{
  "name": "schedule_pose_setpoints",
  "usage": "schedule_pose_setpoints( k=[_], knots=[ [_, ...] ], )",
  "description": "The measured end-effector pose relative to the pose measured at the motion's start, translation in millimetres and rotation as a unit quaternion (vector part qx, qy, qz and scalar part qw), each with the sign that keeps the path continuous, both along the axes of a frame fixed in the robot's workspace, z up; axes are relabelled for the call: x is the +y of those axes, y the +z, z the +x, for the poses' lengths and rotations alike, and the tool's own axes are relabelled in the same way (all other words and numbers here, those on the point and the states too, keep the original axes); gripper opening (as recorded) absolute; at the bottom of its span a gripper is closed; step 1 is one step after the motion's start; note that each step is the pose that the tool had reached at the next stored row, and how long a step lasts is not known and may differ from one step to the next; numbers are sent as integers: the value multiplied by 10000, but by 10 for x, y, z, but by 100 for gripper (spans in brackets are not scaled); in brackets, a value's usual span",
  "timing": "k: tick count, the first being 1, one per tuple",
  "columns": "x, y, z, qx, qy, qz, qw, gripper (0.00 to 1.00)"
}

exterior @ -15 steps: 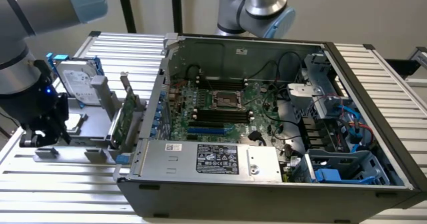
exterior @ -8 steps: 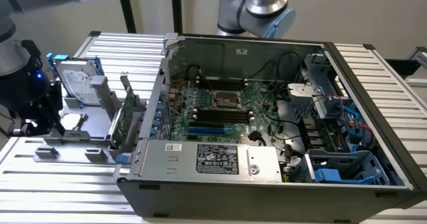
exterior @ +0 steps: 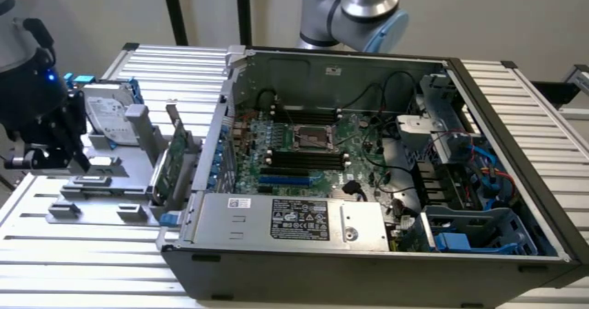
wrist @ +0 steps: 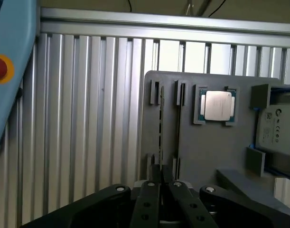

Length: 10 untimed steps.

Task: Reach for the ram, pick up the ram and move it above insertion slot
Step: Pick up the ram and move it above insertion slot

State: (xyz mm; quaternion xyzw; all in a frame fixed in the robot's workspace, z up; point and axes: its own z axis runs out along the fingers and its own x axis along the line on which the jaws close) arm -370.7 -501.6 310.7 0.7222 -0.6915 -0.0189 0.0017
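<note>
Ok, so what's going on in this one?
A single robot arm has its gripper over the grey parts fixture on the exterior view's left, beside the open computer case. The ram is held on edge in the closed gripper, already lifted out of its fixture slot. A processor and a hard drive sit in the same fixture.

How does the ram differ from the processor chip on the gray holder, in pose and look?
The ram is held on edge in the gripper, seen as a thin line; the processor chip lies flat in a square recess, face showing. The ram is long and narrow; the chip is nearly square. The chip's lid is bright silver; the ram's edge looks dark. Only the chip sits in the gray holder.
</note>
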Motion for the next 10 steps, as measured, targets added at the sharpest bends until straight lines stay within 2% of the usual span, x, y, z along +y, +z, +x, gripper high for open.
schedule_pose_setpoints(
  k=[6, 10],
  knots=[
    [0, 274, 179, 0, 0, 4, 10000, 13],
    [0, 456, 354, 1, 0, 15, 10000, 13]
  ],
)
